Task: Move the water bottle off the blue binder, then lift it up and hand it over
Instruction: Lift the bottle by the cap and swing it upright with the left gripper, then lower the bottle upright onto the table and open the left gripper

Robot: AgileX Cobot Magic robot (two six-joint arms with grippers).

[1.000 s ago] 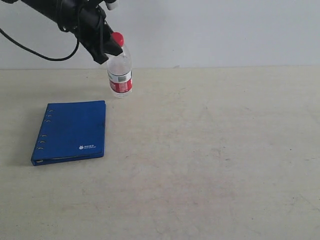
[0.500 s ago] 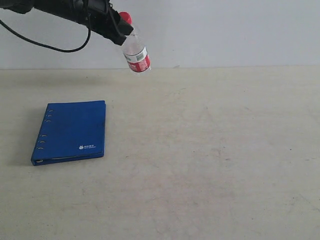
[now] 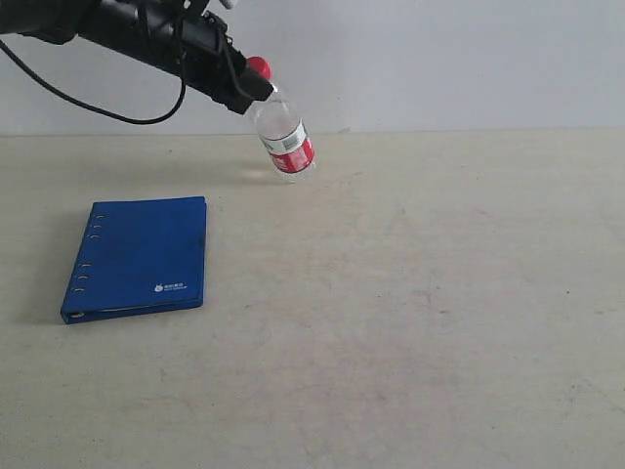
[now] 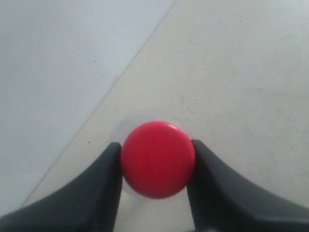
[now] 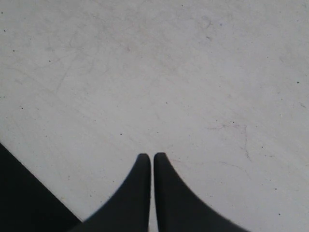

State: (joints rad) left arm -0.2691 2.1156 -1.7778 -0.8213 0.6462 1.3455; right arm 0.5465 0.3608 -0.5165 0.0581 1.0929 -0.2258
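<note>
The water bottle (image 3: pixel 285 137) hangs tilted in the air over the far part of the table, red cap up-left, label end down-right. My left gripper (image 3: pixel 256 80) is shut on its neck just under the cap. In the left wrist view the red cap (image 4: pixel 158 159) fills the gap of the left gripper (image 4: pixel 157 162), with a black finger on each side. The blue binder (image 3: pixel 137 256) lies flat and closed on the table at the left, apart from the bottle. My right gripper (image 5: pixel 153 157) is shut on nothing above bare table; it is out of the exterior view.
The beige table (image 3: pixel 410 313) stretches to the right and front of the binder. A pale wall (image 3: pixel 439 59) rises behind the table's far edge. A black cable (image 3: pixel 88 103) loops under the left arm.
The left arm has carried the bottle to the right and, after a rise, slightly down again. The bottle has tipped from near upright to a marked slant. The binder has not moved.
</note>
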